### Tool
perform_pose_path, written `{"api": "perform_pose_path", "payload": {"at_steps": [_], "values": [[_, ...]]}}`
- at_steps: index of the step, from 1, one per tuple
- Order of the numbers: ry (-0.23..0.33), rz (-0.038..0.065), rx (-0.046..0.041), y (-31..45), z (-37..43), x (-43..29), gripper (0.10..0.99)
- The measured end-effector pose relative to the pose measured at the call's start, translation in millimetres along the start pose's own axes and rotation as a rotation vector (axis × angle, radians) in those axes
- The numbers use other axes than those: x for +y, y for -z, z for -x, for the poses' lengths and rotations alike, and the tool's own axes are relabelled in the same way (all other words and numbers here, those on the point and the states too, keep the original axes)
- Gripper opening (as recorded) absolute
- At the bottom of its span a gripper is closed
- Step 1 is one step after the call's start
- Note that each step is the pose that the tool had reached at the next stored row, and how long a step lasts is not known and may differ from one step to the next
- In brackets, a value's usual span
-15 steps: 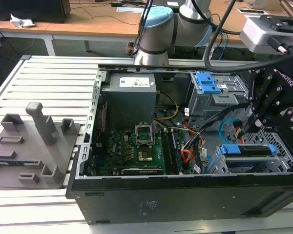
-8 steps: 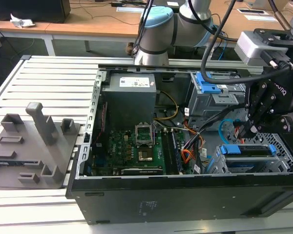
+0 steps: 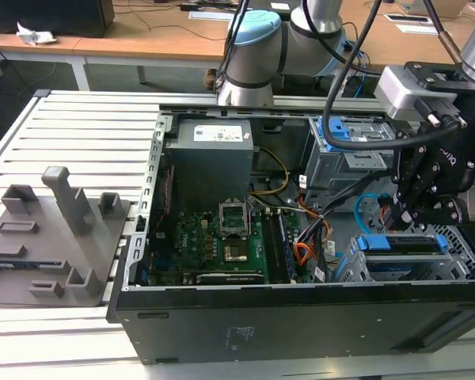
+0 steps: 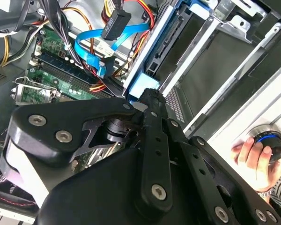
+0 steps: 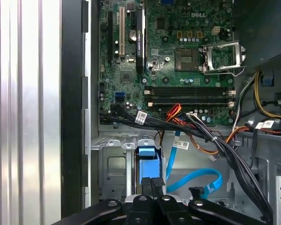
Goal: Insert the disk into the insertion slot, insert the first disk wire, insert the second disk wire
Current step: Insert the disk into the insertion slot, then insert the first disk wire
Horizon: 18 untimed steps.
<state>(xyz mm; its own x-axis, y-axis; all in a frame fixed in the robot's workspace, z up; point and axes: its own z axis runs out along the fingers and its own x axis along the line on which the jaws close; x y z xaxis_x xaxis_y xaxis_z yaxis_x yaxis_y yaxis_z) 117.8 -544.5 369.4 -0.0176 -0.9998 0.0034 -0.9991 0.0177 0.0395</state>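
Observation:
The disk's blue carrier lies in the insertion slot, the silver cage at the case's corner on the exterior view's right. My gripper is shut, its black fingertips close to the carrier's blue end. The second disk wire, a flat light-blue cable, loops beside the slot. Its dark connector hangs free above the case floor. I cannot tell the first disk wire apart from the other cables in the black and orange bundle.
The open case lies on a slatted metal table. A taller grey cage with blue latches stands behind the slot. The motherboard fills the case's middle. A person's hand grips a knob outside the case. Grey fixtures sit on the exterior view's left.

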Motion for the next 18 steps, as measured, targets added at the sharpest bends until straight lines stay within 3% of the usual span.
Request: {"api": "perform_pose_path", "payload": {"at_steps": [6, 18], "values": [[0.0, 0.0, -0.0002, -3.1, 0.1, -7.8, 0.106], [0.0, 0.0, -0.0001, -3.2, 0.1, -8.8, 0.106]]}}
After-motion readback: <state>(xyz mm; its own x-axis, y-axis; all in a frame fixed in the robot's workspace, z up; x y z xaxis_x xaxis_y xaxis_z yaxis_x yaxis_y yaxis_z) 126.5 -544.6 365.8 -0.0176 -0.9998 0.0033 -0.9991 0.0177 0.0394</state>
